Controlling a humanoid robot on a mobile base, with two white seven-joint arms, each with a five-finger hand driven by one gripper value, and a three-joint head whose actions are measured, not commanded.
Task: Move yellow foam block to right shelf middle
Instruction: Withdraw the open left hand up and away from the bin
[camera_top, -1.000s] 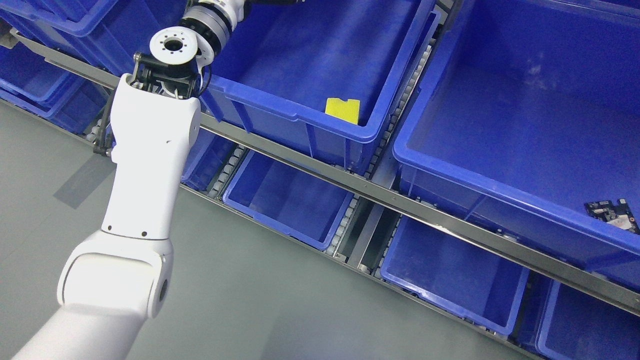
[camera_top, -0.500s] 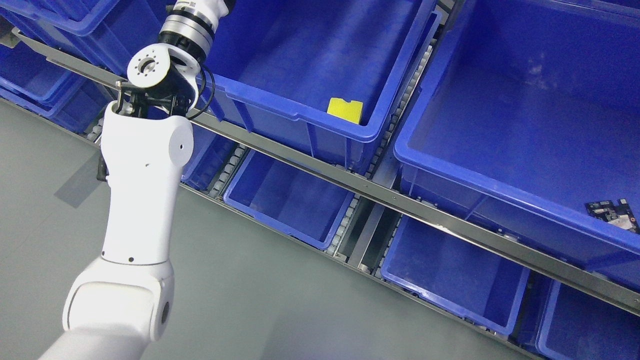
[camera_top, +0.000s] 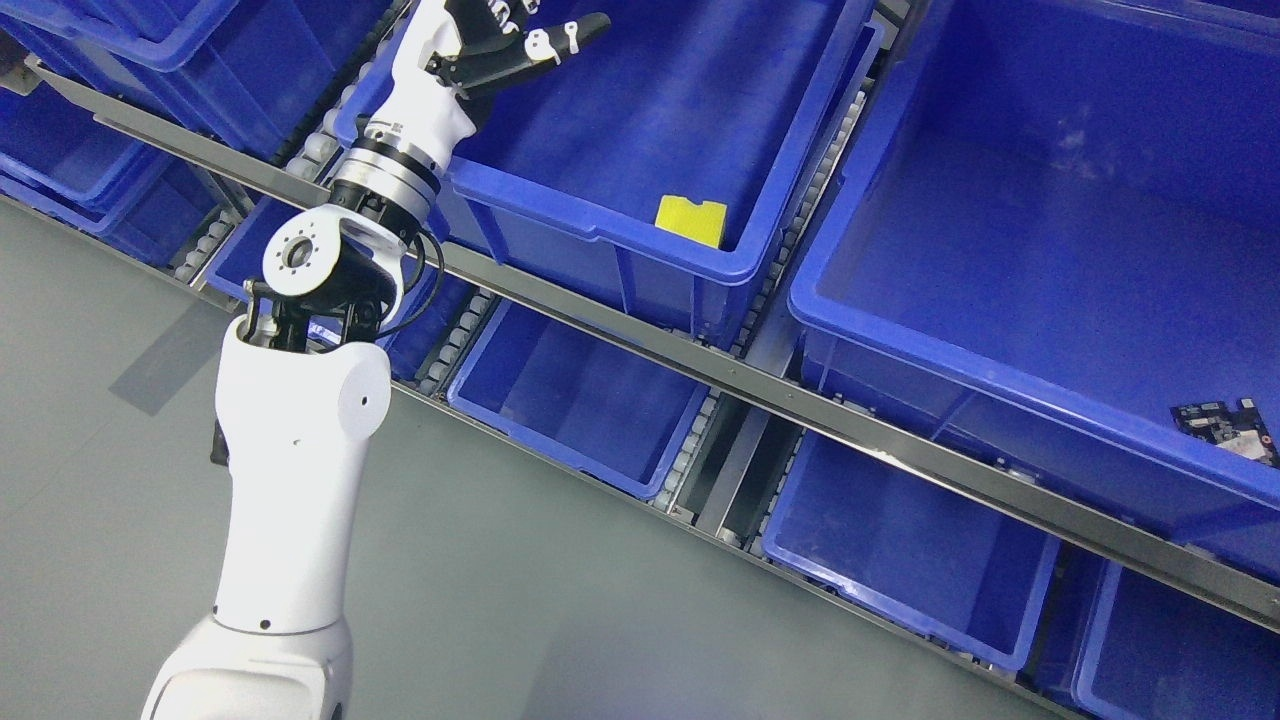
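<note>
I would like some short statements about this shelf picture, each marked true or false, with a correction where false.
1. The yellow foam block lies inside a blue bin, against its near wall. True.
2. The left hand grasps the block. False: it holds nothing, fingers extended, and is apart from the block.
3. A circuit board lies in the large bin on the right. True.
4. The right hand is over the block. False: no right arm shows in the picture.
5. The block sits on the grey floor. False: it is in a bin on the shelf.
</note>
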